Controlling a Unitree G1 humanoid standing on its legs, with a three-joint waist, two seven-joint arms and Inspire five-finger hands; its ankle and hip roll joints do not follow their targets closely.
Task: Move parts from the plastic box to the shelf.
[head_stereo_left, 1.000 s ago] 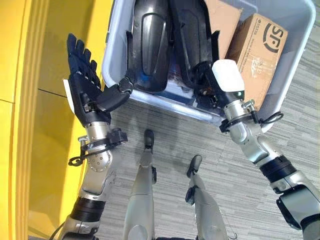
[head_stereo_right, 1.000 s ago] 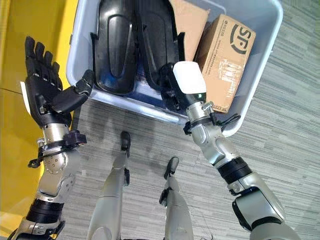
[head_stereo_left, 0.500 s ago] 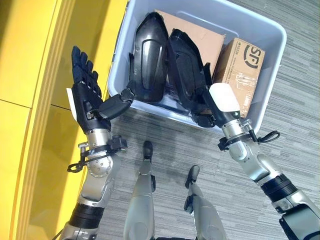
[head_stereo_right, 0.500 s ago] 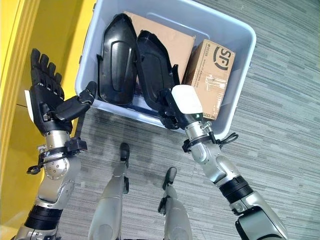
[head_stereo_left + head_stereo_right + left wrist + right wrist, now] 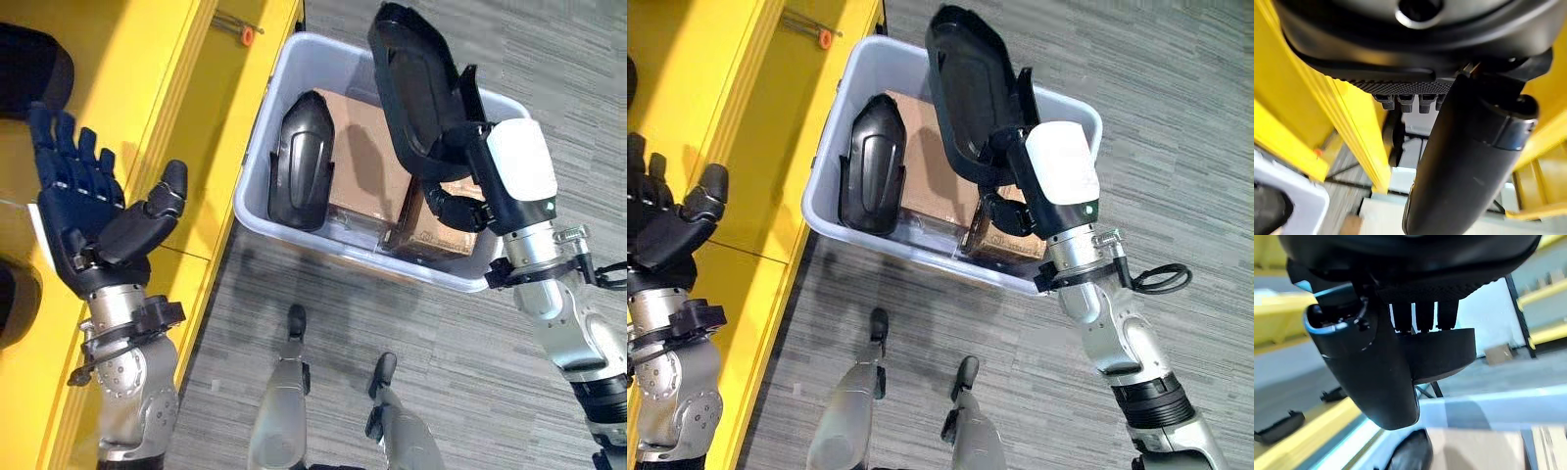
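One part [image 5: 416, 93] above box rim [image 5: 294, 230], apparently.

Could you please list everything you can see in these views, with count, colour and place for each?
Curved black plastic part, held: one, black, raised above the box in the right hand.
Curved black plastic part, in box: one, black, at the box's left end.
Pale grey plastic box: one, on the grey floor beside the shelf.
Brown cardboard boxes: at least two, inside the plastic box.
Yellow shelf: one, along the robot's left.
Dark parts on the shelf: two partly visible, black.
Small orange-tipped item: one, on the shelf near the box.
Left hand: open, raised over the shelf.
Right hand: curled round the held part.
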